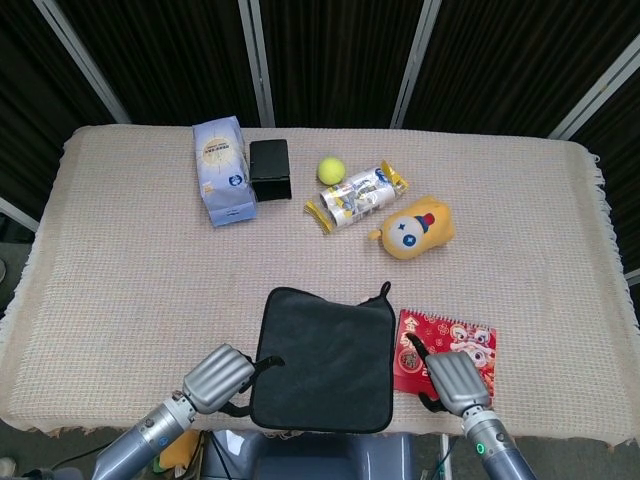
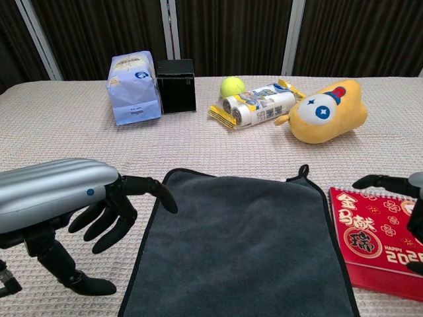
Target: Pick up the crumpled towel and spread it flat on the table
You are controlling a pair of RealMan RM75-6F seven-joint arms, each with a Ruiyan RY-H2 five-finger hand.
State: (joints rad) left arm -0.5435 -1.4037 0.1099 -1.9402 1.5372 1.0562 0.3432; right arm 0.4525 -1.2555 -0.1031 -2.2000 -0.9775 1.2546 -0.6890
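Two hands noted at the near table edge, both empty with fingers spread apart. Left hand [image 2: 99, 211] positioned just beside the left border of the towel [image 1: 322, 355], one fingertip reaching to that border in the chest view; contact there not confirmable. Right hand [image 1: 452, 378] positioned over the near part of the red calendar [image 1: 455, 345], one finger extended toward the towel's right edge, apart from it. Towel found lying flat and fully spread, dark grey, black-edged, with a small loop at its far right corner, near edge at the table's front. Calendar set just right of the towel, close alongside. Woven beige tablecloth [image 1: 120, 280] covering the whole surface. Further back, well apart from the towel: blue-and-white packet [image 1: 222, 172] standing upright, black box [image 1: 270, 170] just beside it to the right, yellow-green tennis ball [image 1: 331, 169], wrapped snack pack [image 1: 355, 195] with yellow ends lying on its side, yellow plush toy [image 1: 415, 229] lying near that pack. Dark curtained panels behind the table.
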